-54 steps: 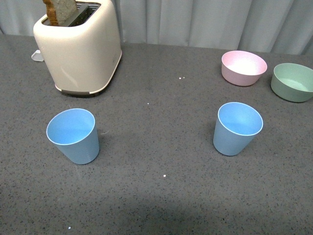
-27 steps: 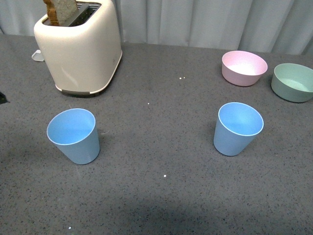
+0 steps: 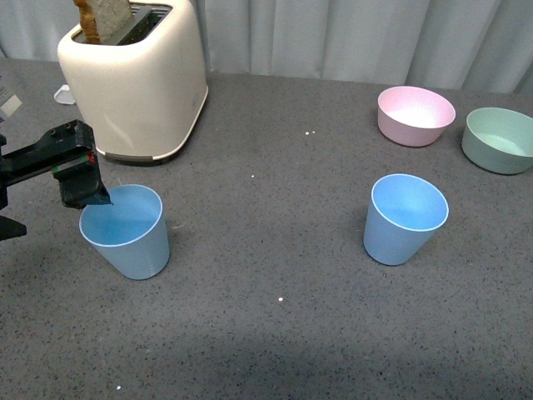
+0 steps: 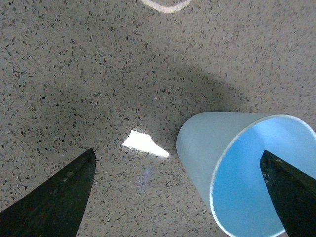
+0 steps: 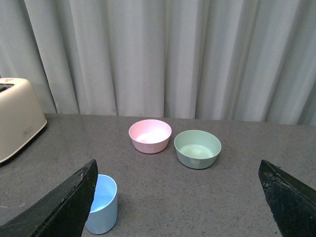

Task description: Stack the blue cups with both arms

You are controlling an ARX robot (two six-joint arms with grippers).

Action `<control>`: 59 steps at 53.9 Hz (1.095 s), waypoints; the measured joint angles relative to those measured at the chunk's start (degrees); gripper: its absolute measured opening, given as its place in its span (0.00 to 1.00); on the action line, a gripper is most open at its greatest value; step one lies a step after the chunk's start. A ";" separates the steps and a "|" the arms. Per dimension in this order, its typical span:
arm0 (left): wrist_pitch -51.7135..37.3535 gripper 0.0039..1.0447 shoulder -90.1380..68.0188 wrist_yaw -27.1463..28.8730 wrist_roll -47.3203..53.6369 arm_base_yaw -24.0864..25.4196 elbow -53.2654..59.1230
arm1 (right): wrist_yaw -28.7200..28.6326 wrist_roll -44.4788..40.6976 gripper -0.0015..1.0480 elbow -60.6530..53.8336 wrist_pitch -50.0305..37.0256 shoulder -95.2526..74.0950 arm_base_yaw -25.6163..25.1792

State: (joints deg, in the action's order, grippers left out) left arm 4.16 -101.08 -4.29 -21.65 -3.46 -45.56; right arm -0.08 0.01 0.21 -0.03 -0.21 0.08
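Observation:
Two light blue cups stand upright on the grey table: the left cup (image 3: 125, 231) and the right cup (image 3: 405, 218). My left gripper (image 3: 50, 212) is open at the left cup's left side, with one finger (image 3: 82, 177) over the cup's rim. In the left wrist view the gripper (image 4: 177, 151) straddles the cup's near wall (image 4: 207, 148), one finger over the cup's inside, the other over bare table. My right gripper (image 5: 177, 161) is open, high above the table and empty; it is out of the front view. The right cup (image 5: 102, 205) shows near one of its fingers.
A cream toaster (image 3: 137, 79) with a bread slice (image 3: 102, 18) stands behind the left cup. A pink bowl (image 3: 415, 115) and a green bowl (image 3: 499, 139) sit at the back right, also in the right wrist view (image 5: 150, 136) (image 5: 197, 148). A grey curtain hangs behind.
My left gripper has come into the front view from the left edge and reached the left cup. Both cups have stayed where they were.

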 joint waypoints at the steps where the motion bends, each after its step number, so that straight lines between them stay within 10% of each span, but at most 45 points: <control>1: 0.11 0.92 -0.37 0.22 0.13 -0.11 -0.20 | 0.00 0.00 0.91 -0.02 0.00 0.00 0.00; 28: 2.78 0.03 -1.64 0.39 0.31 -3.10 -1.62 | 0.00 0.00 0.91 -0.02 0.00 0.00 0.00; 59: 4.46 0.03 -4.90 2.60 0.70 -15.89 -11.10 | 0.00 0.00 0.91 -0.02 0.00 -0.02 0.00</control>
State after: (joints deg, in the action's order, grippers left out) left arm 8.62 -105.97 -1.69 -20.95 -19.35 -56.66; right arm -0.08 0.01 0.19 -0.03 -0.23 0.08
